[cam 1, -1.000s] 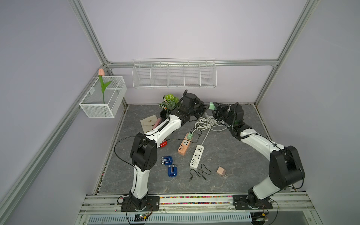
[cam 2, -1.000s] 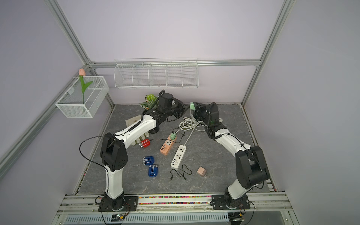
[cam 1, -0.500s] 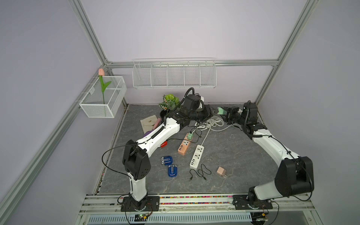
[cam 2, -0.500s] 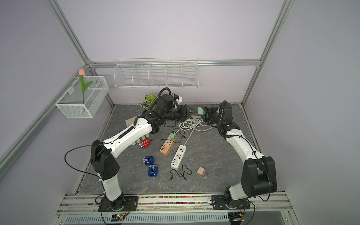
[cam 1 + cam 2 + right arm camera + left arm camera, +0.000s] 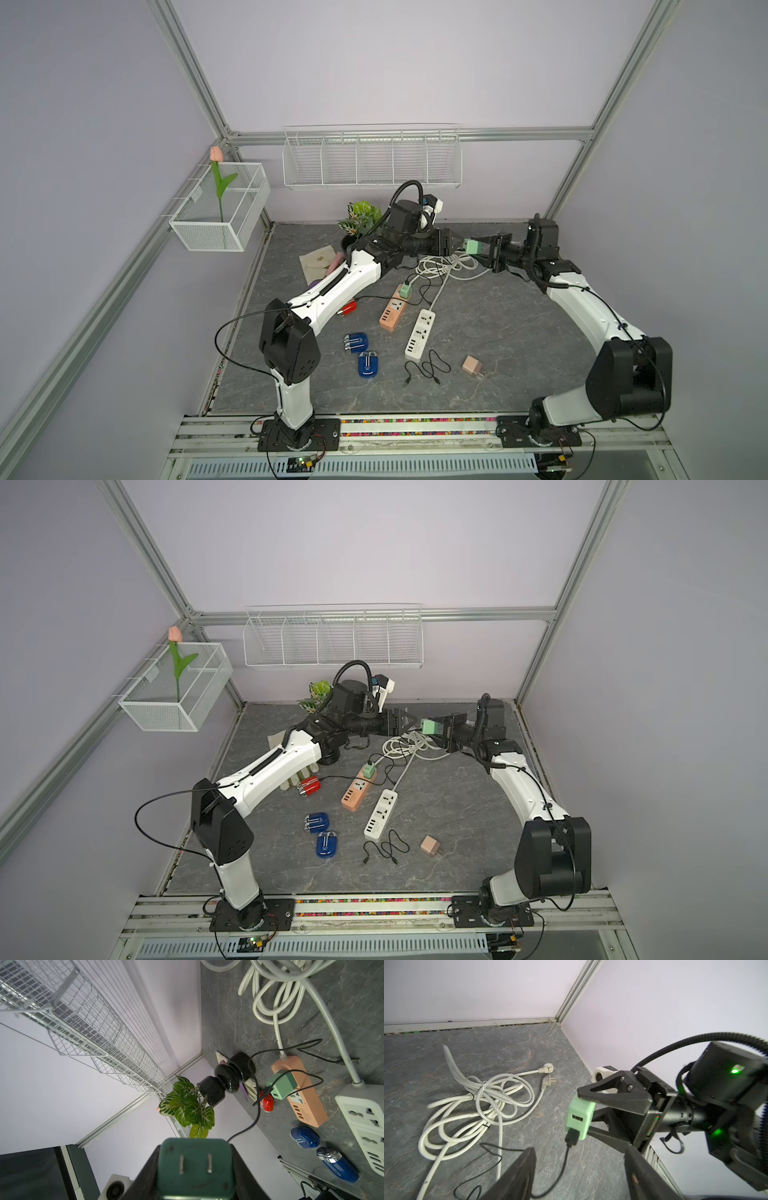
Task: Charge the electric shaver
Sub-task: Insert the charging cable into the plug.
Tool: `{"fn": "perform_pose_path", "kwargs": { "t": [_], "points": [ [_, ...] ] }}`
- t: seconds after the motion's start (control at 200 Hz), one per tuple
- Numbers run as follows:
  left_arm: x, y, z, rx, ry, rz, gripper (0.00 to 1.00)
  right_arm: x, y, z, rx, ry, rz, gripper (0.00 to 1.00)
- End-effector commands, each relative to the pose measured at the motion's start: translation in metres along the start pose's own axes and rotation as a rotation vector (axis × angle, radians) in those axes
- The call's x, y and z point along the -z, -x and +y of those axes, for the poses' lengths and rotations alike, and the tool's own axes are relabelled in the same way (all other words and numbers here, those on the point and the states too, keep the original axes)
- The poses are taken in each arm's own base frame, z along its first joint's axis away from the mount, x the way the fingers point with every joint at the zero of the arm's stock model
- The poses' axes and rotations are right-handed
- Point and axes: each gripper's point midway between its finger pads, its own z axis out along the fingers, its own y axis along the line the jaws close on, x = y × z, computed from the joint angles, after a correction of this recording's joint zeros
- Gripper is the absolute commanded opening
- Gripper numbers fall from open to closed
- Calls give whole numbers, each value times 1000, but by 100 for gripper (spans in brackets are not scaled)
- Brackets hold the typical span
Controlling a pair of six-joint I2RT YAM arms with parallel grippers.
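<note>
Currently: your right claw (image 5: 482, 248) clamps the mint-green cube USB charger (image 5: 579, 1118), thin black cable (image 5: 562, 1159) attached, airborne. Your left claw (image 5: 579, 1172) gapes empty beside it. Two blue oval electric shavers (image 5: 356, 343) lie apparently uncabled on the grey table (image 5: 498, 332), close together; plugging-in remains.

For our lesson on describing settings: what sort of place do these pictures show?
Probably a robot test booth: a left arm and right arm bolted to a front rail, a metal frame around plain walls, and a white power strip and blue shaver laid out as props.
</note>
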Motion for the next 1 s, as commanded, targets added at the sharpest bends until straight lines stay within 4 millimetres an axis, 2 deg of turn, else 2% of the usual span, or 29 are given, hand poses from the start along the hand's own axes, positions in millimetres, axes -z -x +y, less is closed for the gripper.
{"fn": "perform_pose_path", "kwargs": {
  "t": [0.0, 0.29, 0.855, 0.995],
  "points": [
    [-11, 3, -10, -79, -74, -11, 69, 6, -18, 15, -7, 46, 73, 7],
    [-32, -7, -16, -71, -114, 8, 59, 8, -25, 19, -35, 72, 110, 7],
    [-45, -8, -17, -47, -130, 12, 28, 3, -31, 21, -90, 96, 129, 7],
    [-46, -4, -20, -44, -138, -2, 16, 0, -30, 17, -104, 93, 125, 7]
  ]
}}
